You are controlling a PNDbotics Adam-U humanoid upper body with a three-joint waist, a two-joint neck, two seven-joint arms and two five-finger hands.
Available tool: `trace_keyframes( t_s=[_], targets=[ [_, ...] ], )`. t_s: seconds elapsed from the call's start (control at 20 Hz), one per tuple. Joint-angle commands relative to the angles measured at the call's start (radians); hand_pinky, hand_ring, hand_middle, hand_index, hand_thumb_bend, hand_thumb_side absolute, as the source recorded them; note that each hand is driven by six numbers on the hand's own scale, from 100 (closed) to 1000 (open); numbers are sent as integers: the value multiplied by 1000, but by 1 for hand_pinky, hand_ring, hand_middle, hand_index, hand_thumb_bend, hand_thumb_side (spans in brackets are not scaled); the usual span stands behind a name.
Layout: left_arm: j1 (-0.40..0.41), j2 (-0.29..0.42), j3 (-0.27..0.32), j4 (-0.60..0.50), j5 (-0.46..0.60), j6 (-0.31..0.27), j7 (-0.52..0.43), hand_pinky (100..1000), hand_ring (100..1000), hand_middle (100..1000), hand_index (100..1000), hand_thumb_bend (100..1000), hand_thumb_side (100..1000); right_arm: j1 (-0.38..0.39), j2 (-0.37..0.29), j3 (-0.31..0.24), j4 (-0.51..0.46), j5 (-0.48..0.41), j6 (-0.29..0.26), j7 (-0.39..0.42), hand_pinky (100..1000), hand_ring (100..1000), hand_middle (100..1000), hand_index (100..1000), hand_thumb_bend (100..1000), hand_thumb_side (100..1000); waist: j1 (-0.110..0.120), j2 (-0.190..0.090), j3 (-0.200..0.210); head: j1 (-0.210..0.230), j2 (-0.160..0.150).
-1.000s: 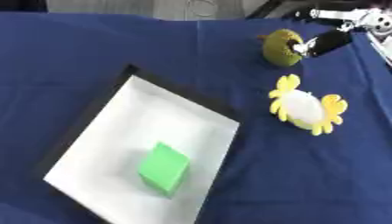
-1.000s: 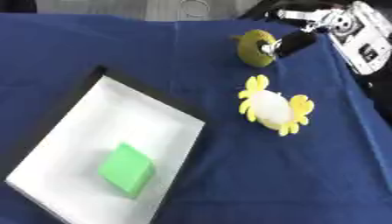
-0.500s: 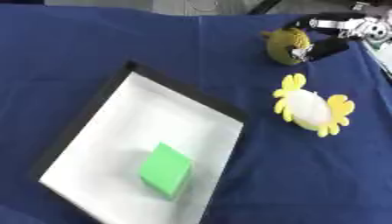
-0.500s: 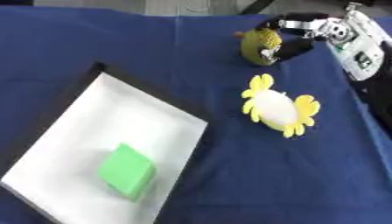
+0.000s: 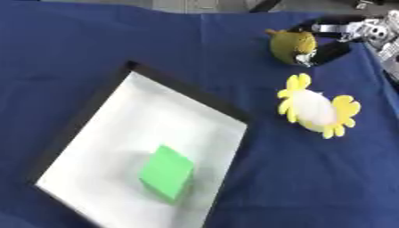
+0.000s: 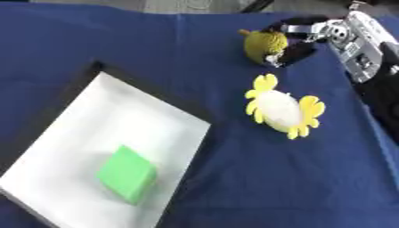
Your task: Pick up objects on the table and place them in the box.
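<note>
Reaching in from the upper right corner, right hand (image 6: 300, 38) at the far edge of the blue tablecloth (image 6: 234, 178), black fingers (image 6: 282, 54) curled round the right side of an olive-green, rough-skinned plush fruit (image 6: 262, 44) with a small stalk poking out to the left. Wrapped on from the flank rather than from above, probably because the arm arrives low and sideways from that corner and the rounded body offers its widest bite there. Not yet lifted, still resting on the cloth; no clear gap visible beneath. Just in front of it, apart from the hand, a white plush with yellow petal-like lobes (image 6: 280, 108), lying flat and untouched, presumably left for a later trip since the nearer-to-hand fruit comes first. Well to the left, the box (image 5: 86, 120): a shallow tray with dark outer wall and white floor, set askew to the table edge, corner pointing away, open side up so things can simply be lowered in. Inside, towards its near end, a green block (image 5: 167, 173) lying flat on the white floor, so one item seemingly delivered and much bare floor left beside it. Judged stage: grasp of the fruit, carry across to the tray yet to come, with the white-and-yellow plush sitting to the right of the straight path, clear of it. Left hand nowhere in either view.
</note>
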Motion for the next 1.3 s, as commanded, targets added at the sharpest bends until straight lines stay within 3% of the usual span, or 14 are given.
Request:
trace_keyframes(
  t_s=[0.05,0.25,0.45,0.8,0.95,1.2,1.25,1.3],
  targets=[
    [-11,25,12,-14,3,-2,6,892,819,770,880,274,745,-6,-24,-18,2,46,5,-38,966,1000,976,990,258,412,-13,1,4,-10,-23],
    [-14,28,12,-14,7,-2,7,892,817,766,878,268,751,0,-24,-26,-4,105,8,-98,953,1000,947,972,351,359,-18,16,14,-16,-34],
    [-17,29,12,-14,11,1,8,892,815,764,876,259,760,2,-20,-32,0,122,16,-144,919,967,907,938,343,371,-18,28,19,-18,-39],
    [-15,27,13,-14,13,3,9,890,811,756,871,245,771,4,-22,-43,-11,67,65,-330,816,802,734,742,153,350,-16,33,21,-17,-40],
    [-12,26,13,-14,13,4,7,888,809,752,867,242,773,7,-25,-33,-26,53,72,-406,802,785,714,726,100,352,-16,31,20,-15,-41],
    [1,26,15,-14,12,10,6,889,808,750,867,241,773,4,-34,-16,-45,20,56,-392,806,793,721,735,100,338,-13,20,12,-13,-26],
    [4,26,15,-14,11,12,6,889,808,750,867,241,774,0,-36,-13,-49,12,54,-376,810,797,724,740,100,382,-12,16,8,-11,-21],
    [7,26,15,-14,11,13,5,889,808,750,867,241,774,-3,-39,-11,-54,5,53,-361,810,797,725,740,100,341,-11,13,6,-10,-18]
  ],
)
